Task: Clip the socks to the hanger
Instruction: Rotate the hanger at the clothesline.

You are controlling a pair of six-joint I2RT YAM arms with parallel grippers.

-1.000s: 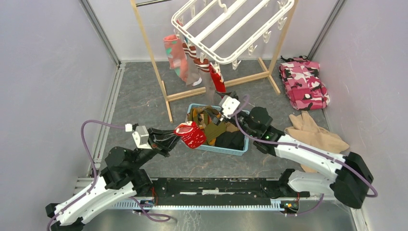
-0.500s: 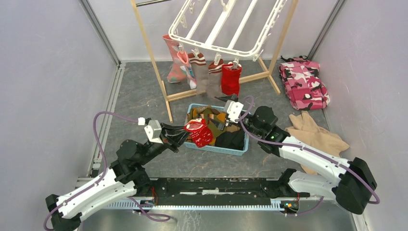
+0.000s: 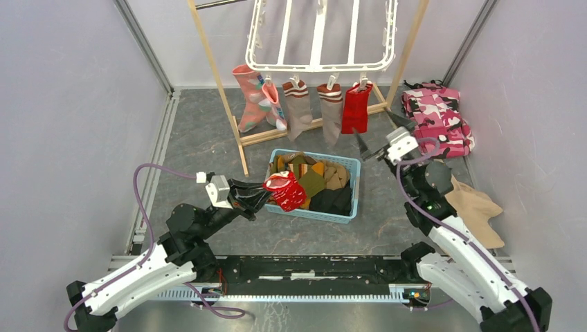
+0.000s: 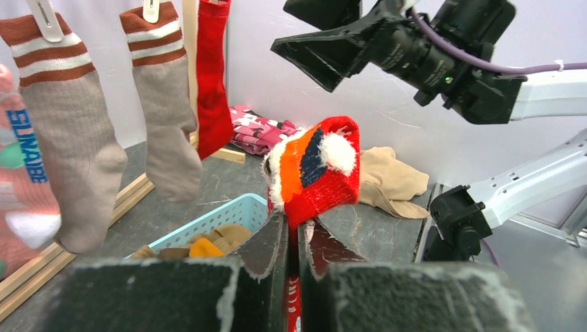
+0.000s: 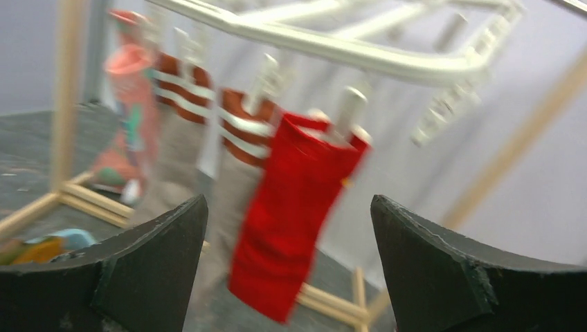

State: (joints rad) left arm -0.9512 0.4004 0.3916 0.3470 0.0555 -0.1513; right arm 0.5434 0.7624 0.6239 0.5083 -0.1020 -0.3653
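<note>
- The right gripper (image 3: 379, 131) has swung off the light-blue plastic basket (image 3: 315, 214) to its right, jaws wide and empty. It leaves a plain red sock (image 3: 356, 111) clipped to the white plastic rectangular hanger (image 3: 318, 67) beyond.
- The left gripper (image 4: 292, 235) pinches a red patterned fuzzy sock (image 4: 315, 169) over the basket's left rim, likely next for clipping.
</note>
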